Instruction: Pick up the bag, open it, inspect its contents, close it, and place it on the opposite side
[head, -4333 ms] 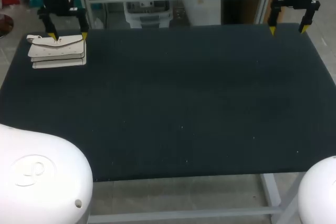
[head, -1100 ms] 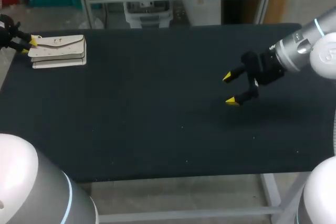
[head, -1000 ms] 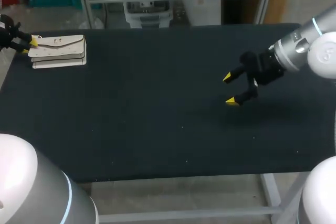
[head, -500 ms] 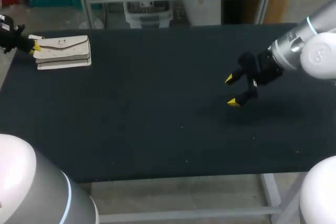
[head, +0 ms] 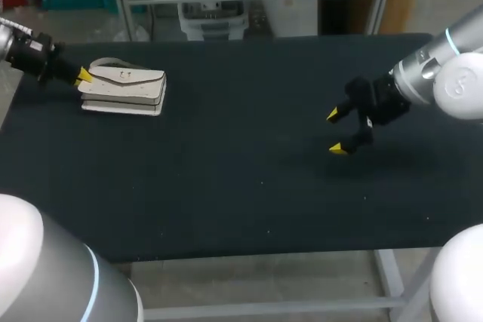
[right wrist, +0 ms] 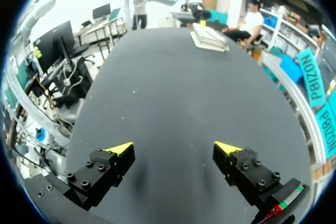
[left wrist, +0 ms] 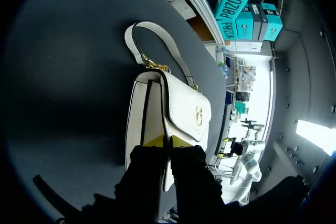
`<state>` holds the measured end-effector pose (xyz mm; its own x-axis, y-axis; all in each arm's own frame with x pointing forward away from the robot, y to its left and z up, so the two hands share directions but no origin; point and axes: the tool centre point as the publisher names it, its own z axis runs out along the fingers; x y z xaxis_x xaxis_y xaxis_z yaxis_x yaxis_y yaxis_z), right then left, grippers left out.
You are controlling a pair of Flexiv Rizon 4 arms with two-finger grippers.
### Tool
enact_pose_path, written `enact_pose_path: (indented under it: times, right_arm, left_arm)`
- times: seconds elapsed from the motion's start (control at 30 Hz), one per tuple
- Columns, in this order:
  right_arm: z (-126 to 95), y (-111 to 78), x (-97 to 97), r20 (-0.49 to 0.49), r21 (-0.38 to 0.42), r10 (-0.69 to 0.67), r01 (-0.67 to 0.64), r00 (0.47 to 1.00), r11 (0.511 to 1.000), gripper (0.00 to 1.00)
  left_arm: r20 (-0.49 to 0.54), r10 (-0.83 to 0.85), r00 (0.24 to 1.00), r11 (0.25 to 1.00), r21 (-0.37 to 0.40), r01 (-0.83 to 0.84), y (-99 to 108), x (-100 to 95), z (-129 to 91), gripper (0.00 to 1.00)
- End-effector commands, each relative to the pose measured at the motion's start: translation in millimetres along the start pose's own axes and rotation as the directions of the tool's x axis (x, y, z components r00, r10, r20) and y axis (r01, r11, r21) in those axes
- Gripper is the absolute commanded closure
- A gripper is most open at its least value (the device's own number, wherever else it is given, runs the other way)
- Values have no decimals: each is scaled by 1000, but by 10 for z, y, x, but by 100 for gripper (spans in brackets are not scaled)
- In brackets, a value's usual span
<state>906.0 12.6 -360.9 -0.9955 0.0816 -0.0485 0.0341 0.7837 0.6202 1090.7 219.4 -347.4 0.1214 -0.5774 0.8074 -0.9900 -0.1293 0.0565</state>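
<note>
Left gripper (left wrist: 169, 141) is clamped on the end of the white bag (head: 124, 88). It looks light, stiffish, smooth leather, so I'd pinch the flap (left wrist: 189, 109) edge. Right gripper (head: 335, 132) sits wide apart.

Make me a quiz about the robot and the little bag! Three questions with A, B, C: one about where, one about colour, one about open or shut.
1. Where is the bag?
A. On the left part of the table, at the left end effector
B. In the table's middle
C. On the floor

2. What colour is the bag?
A. Red
B. White
C. Green

3. How is the right end effector?
A. Open, holding nothing
B. Shut on the bag
C. Shut on a box

Answers:
1 A: the head view shows it lying at the left, with the yellow tips at its end.
2 B: its flap and strap look white in both views.
3 A: its yellow tips stand wide apart over bare table.
</note>
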Motion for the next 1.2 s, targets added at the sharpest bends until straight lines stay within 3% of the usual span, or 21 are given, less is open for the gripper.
enact_pose_path:
  times: [0.03,0.57,0.73,0.9,1.2]
  right_arm:
    - [0,-1,15,5,0,0,0,1000,1000,0]
    - [0,-1,15,5,0,0,0,1000,1000,0]
    - [0,-1,15,5,0,0,0,1000,1000,0]
    - [0,-1,15,5,0,0,0,1000,1000,0]
    - [0,-1,15,5,0,0,0,1000,1000,0]
  left_arm:
    - [4,-4,1000,1000,30,4,-1,49,86,100]
    - [4,-4,1000,1000,30,4,-1,49,86,100]
    - [-26,5,1000,990,141,-2,306,302,333,100]
    - [-65,20,998,986,167,-9,576,498,545,100]
    - [-109,-11,994,948,314,45,955,679,996,100]
